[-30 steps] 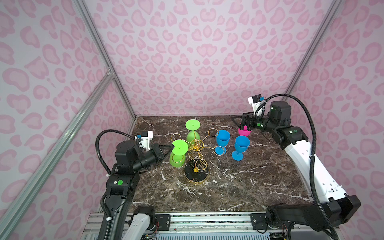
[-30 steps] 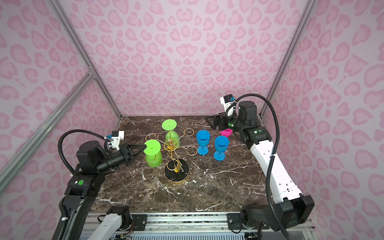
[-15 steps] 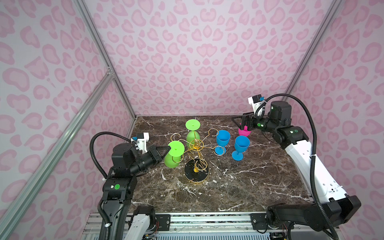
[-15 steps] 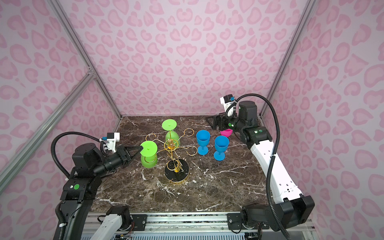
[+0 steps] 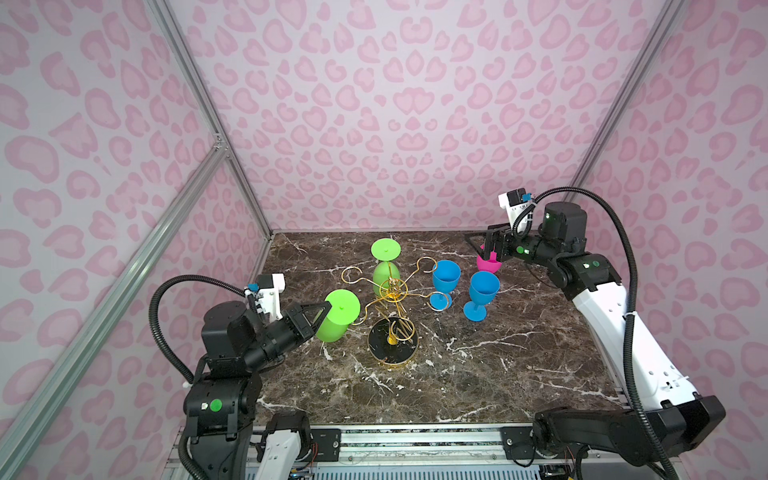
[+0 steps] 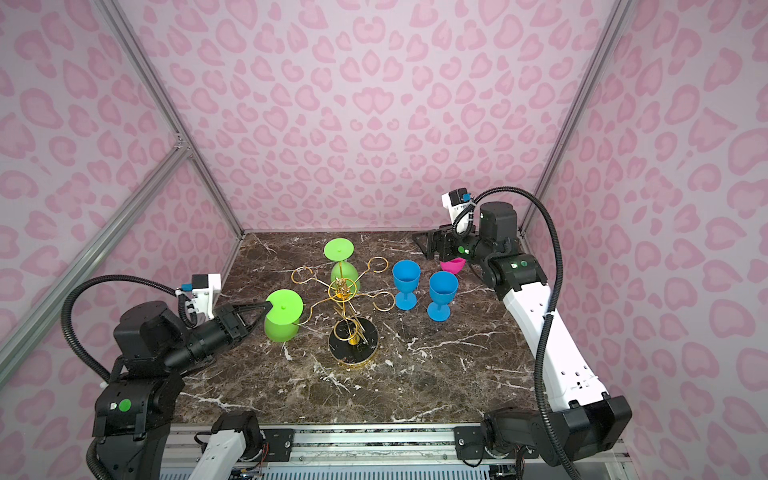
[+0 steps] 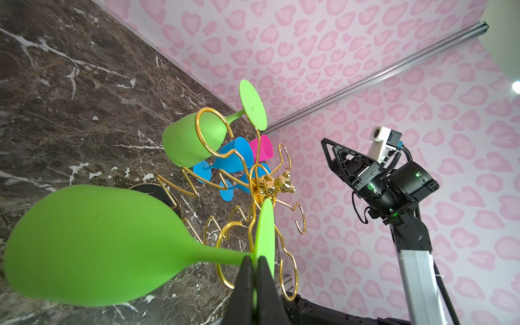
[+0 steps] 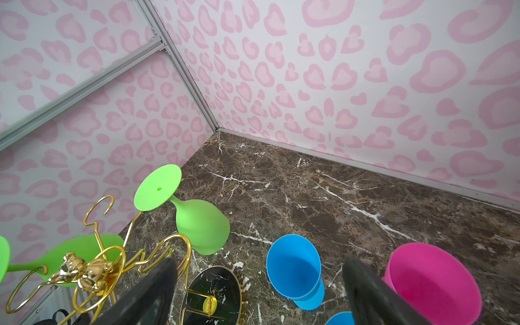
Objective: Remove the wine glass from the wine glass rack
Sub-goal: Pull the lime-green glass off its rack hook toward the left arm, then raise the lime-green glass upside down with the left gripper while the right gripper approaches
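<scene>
**A:** Left gripper (image 7: pixel 255 264) status?

**B:** Pressed together, pinching the near green wine glass (image 5: pixel 332 322) where the stem meets the foot. It's the thinnest spot, so it suits a narrow pinch.

**A:** Is it off the wine glass rack (image 5: pixel 392 291)?

**B:** Not clearly. The glass hangs bowl-down and tilted, with its foot right at the open end of a gold hook. I can't tell from the left wrist view whether the stem has cleared the loop. My read is mid-extraction. It needs to slide outward, away from the hub.

**A:** Why inverted?

**B:** The rack carries glasses by the foot: the stem goes through the loop and the bowl hangs below. The far green wine glass (image 5: pixel 386 272) hangs the same way. The other hooks in view are bare.

**A:** Right side?

**B:** Right gripper (image 5: pixel 487 245) is spread wide and holds nothing. It sits just above the pink wine glass (image 8: pixel 433 281), well clear of the rack.

**A:** Anything in the glasses?

**B:** No. The pink one and the two blue wine glasses (image 5: pixel 446 276) (image 5: pixel 484 289) stand upright on the surface (image 5: pixel 478 374), and their bowls are empty.

**A:** Risk?

**B:** The wire rack looks light. A snag on the hook could drag it.
</scene>
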Motion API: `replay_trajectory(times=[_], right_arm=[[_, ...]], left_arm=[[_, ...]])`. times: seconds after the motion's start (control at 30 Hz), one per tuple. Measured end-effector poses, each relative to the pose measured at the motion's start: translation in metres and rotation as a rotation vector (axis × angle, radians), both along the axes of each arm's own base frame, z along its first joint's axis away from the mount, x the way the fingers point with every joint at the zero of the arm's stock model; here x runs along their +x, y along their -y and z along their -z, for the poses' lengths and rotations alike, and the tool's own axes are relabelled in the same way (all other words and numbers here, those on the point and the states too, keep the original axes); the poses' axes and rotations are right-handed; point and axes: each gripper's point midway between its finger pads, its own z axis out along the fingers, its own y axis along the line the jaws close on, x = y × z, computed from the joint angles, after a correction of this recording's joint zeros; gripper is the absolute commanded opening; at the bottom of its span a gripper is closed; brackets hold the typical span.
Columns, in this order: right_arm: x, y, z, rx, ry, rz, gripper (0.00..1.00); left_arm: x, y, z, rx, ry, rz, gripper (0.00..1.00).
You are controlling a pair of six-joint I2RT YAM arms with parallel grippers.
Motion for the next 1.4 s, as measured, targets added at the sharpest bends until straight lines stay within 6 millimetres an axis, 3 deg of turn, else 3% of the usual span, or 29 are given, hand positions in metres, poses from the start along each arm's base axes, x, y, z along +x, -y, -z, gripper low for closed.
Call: replay_trajectory(times=[0.17,0.53,0.73,0.9,1.17,1.4], right_arm=[[0.0,0.0,0.0,0.0,0.0,0.0,0.93],[-0.005,0.001,-0.008,0.005,0.02,0.0,0.94],[-0.008,0.002,-0.031,0.016,0.07,0.001,0.94],[-0.009,0.002,-0.032,0.019,0.07,-0.005,0.94],[-0.016,-0.004,-0.047,0.045,0.112,-0.044,0.94],[-0.056,-0.029,-0.087,0.04,0.317,-0.17,0.95]], left_arm=[[-0.01,-0.005,-0.011,0.025,0.018,-0.034,0.04],[-0.031,-0.007,-0.076,0.059,0.181,-0.052,0.04],[-0.044,-0.003,-0.117,0.047,0.269,-0.035,0.04],[-0.054,0.001,-0.141,0.034,0.334,-0.016,0.04],[-0.026,0.011,-0.16,-0.103,0.358,0.063,0.04],[-0.007,0.017,-0.199,-0.222,0.441,0.131,0.04]])
